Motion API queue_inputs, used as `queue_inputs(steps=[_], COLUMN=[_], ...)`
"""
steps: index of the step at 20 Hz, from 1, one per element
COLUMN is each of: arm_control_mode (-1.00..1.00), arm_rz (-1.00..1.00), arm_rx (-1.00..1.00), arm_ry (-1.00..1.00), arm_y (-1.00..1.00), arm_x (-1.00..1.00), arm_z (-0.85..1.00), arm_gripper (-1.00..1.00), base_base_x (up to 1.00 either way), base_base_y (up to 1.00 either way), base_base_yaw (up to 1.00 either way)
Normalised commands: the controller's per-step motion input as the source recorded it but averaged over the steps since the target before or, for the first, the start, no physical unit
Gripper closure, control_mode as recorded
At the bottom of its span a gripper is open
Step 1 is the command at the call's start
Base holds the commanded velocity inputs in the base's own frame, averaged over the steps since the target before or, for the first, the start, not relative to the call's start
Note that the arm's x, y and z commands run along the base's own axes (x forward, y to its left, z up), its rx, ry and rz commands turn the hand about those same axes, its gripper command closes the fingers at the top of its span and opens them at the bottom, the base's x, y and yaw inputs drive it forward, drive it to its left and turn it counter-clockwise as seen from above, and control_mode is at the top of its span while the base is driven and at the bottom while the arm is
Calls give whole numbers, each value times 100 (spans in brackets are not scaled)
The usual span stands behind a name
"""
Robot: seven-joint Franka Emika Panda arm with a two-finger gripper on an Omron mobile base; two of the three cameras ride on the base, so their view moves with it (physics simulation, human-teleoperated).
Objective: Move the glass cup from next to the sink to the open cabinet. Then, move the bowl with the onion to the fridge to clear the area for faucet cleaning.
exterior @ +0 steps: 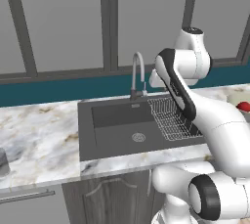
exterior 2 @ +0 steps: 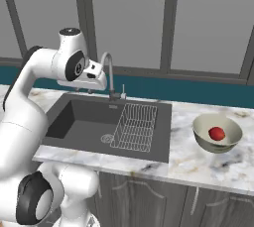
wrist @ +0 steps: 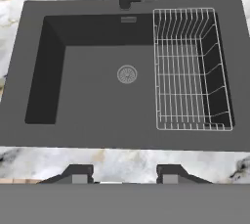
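The glass cup (exterior: 3, 163) seems to be the grey cylinder at the far left edge of the left base view, standing on the marble desk (exterior: 44, 135) well apart from the sink (exterior: 132, 127); it is cut off by the frame, so I cannot be sure of it. If so, the first step is not yet done, and no open cabinet is to be seen. On the other side of the sink, the cream bowl (exterior 2: 217, 133) sits upright on the desk with the red onion (exterior 2: 216, 133) inside it, so the fridge step also remains. Between them, the silver gooseneck faucet (exterior 2: 109, 75) rises behind the basin, with a wire rack (exterior 2: 134, 127) in the basin's right part. The hand (wrist: 119, 173) hangs above the sink's near rim, looking down into it, its fingers apart with nothing between them: released, grasping nothing. By my judgement the whole task still lies ahead.
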Motion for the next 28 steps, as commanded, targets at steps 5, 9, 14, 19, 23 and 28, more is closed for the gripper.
queue_inputs(steps=[5, 9, 14, 19, 23, 28], arm_control_mode=[-100, -100, 100, 100, 100, 100], arm_rz=[-1, 0, -1, 0, 0, 0], arm_rx=[0, 0, 0, 0, 0, 0], arm_ry=[0, 0, 0, 0, 0, 0], arm_y=[-7, -5, -6, 0, 0, 0], arm_x=[-20, -35, -20, 0, 0, 0], arm_z=[0, 0, -5, 0, 0, 0], arm_gripper=[-100, -100, -100, -100, -100, -100], base_base_x=[0, 0, -23, -4, 3, 28], base_base_y=[0, 0, -33, -99, -100, -95], base_base_yaw=[0, 0, -7, -22, -26, -20])
